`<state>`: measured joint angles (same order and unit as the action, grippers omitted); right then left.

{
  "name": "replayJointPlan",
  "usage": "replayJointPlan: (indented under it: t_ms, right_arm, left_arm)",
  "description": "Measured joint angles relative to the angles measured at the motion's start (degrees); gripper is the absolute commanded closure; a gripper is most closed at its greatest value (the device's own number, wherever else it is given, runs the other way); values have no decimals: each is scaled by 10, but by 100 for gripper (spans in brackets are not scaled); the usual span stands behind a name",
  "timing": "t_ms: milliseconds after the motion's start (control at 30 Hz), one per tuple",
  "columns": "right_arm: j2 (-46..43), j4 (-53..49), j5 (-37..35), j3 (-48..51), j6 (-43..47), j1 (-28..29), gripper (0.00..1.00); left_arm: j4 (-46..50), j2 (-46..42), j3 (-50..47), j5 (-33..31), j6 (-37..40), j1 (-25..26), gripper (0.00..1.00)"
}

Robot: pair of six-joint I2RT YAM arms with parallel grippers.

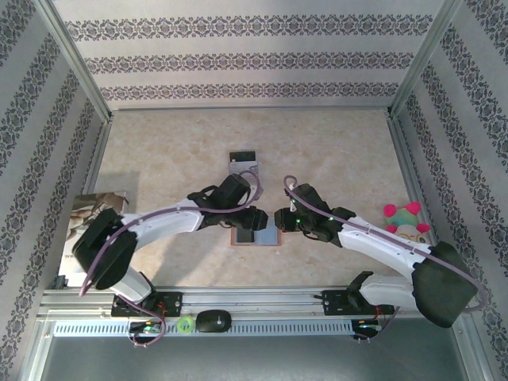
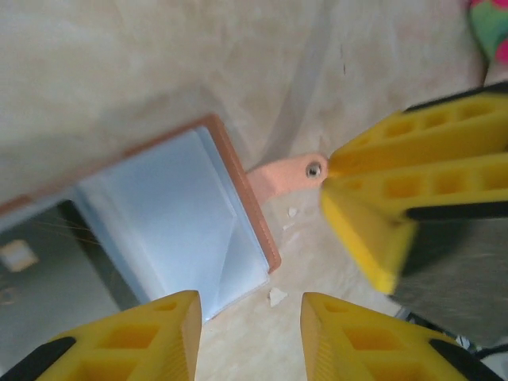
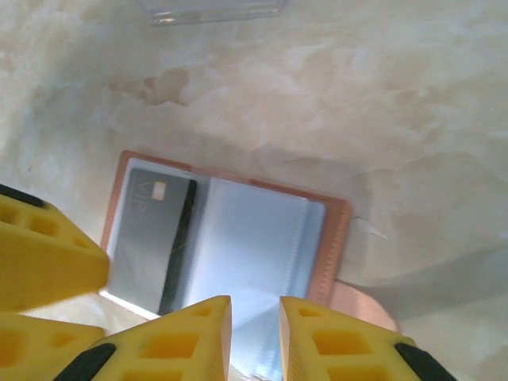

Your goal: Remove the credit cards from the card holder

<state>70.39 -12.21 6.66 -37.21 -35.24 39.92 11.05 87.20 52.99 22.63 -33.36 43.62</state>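
Note:
The card holder (image 1: pixel 255 236) lies open on the table under both grippers, tan-edged with blue-grey clear sleeves (image 2: pixel 178 210). A grey credit card (image 3: pixel 151 234) with a chip sits in its left sleeve. The right sleeve (image 3: pixel 254 238) looks empty. Its snap tab (image 2: pixel 290 173) sticks out on the right. My left gripper (image 2: pixel 250 305) is open above the holder's near right corner, with bare table between its fingers. My right gripper (image 3: pixel 255 305) hovers over the right half, jaws a narrow gap apart with nothing between them. Its fingers (image 2: pixel 397 182) end at the tab.
A clear plastic case with a black end (image 1: pixel 240 161) lies just beyond the holder. A pink and green plush toy (image 1: pixel 405 222) sits at the right wall. A printed booklet (image 1: pixel 91 210) lies at the left. Small crumbs (image 2: pixel 276 296) dot the table beside the holder.

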Motion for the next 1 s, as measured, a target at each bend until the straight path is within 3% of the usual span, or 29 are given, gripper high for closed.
replayJointPlan:
  t_ms: [233,633,1000]
  right_arm:
    - [118,36,65,-52,6,39,82]
    - [168,19,50,-31,-11,50,89]
    - [158,-30,28,-65,6,49,77]
  left_arm:
    - [-19,-34,-92,-35,0,-62,62]
    - [-40,-19,-115,-37,2,-65,63]
    - [-40,6,-115,-42,11,-65,66]
